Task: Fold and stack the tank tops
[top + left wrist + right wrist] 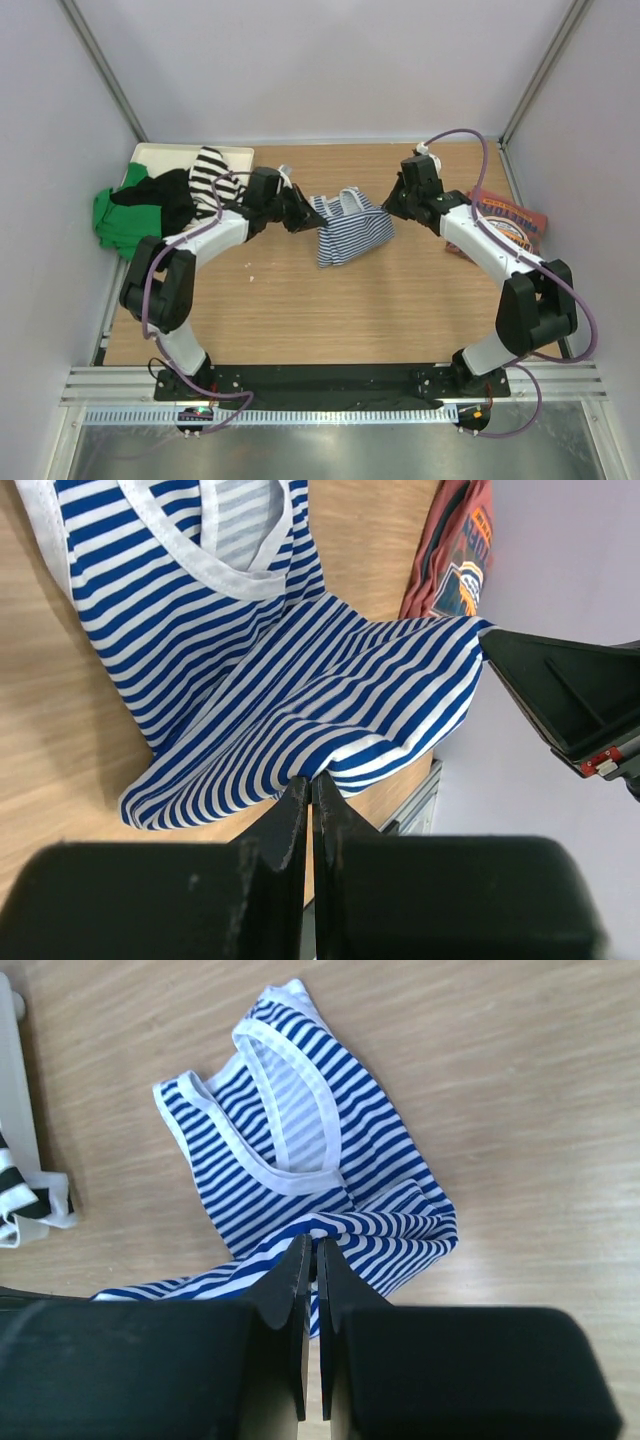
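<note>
Obs: striped tank top mid-table, its lower hem stretched between the arms. Left gripper is pinched together on the hem. Right gripper is likewise closed, seemingly on the far corner, with contact hidden. Keep the corners level and taut for the fold. Open wood lies nearside; red tank top sits at the right edge, pile on the left.

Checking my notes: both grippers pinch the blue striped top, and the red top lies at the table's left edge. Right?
No. The red top lies at the right edge of the table, not the left; the top external view shows it. The left gripper and right gripper do pinch the blue striped top.
</note>
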